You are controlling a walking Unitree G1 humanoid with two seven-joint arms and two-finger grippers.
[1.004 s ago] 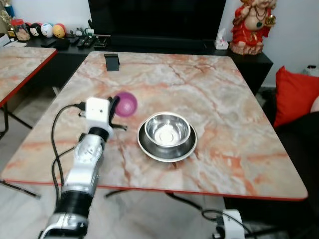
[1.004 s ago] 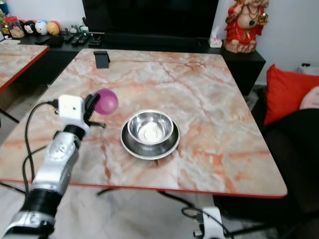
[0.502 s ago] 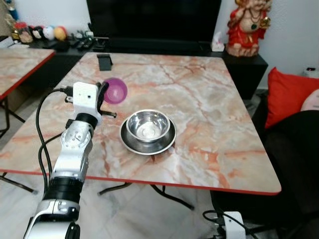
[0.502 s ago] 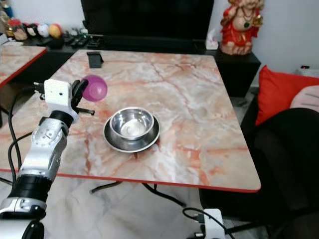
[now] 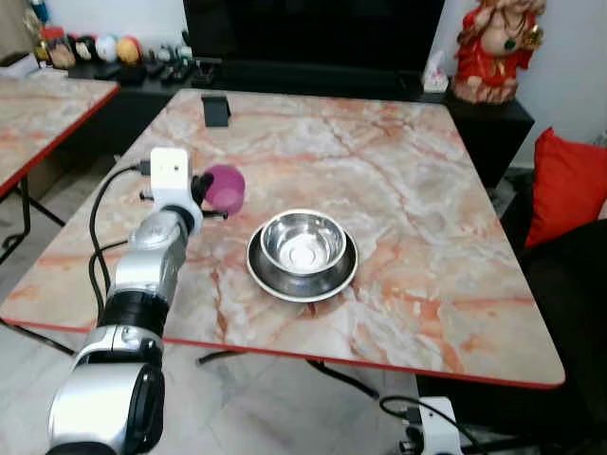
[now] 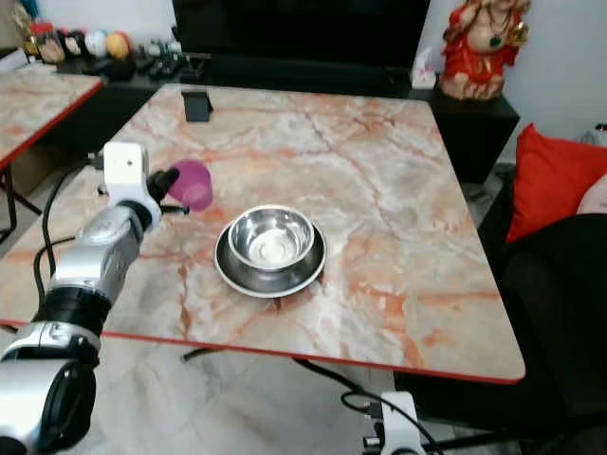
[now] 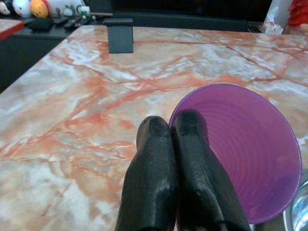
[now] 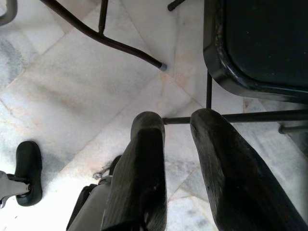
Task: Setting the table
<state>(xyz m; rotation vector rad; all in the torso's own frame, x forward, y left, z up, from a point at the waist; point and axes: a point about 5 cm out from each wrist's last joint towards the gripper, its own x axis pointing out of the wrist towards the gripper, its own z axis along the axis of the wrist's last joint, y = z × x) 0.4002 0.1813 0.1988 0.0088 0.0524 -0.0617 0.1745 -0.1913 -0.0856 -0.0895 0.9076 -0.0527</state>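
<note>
- Since a second ago my head camera has shifted, so the whole scene sits differently; the left gripper [image 7: 171, 132] still carries the purple cup [image 5: 225, 188], and the cup's place beside the bowl looks about the same.
- My left jaws are clenched on the cup's rim: the wrist view has both black fingers [image 7: 154, 159] pressed together, the cup wall pinched between them, its open mouth facing the camera.
- From the head views the cup is tipped on its side over the marble bench [image 5: 408, 190], at roughly 10 o'clock from the steel bowl [image 5: 303, 241] and near it, not touching. I cannot tell whether the cup touches the benchtop.
- That bowl sits inside a steel plate [image 5: 302, 275] near the bench's middle.
- At 11 o'clock, by the far edge, a small black stand [image 5: 216, 110] is upright.
- My right gripper [image 8: 175, 125] hangs below the bench over the tiled floor [image 8: 72, 86], jaws released with a clear gap between the fingers.
- A red cushion [image 5: 565, 185] lies at 3 o'clock, off the bench.
</note>
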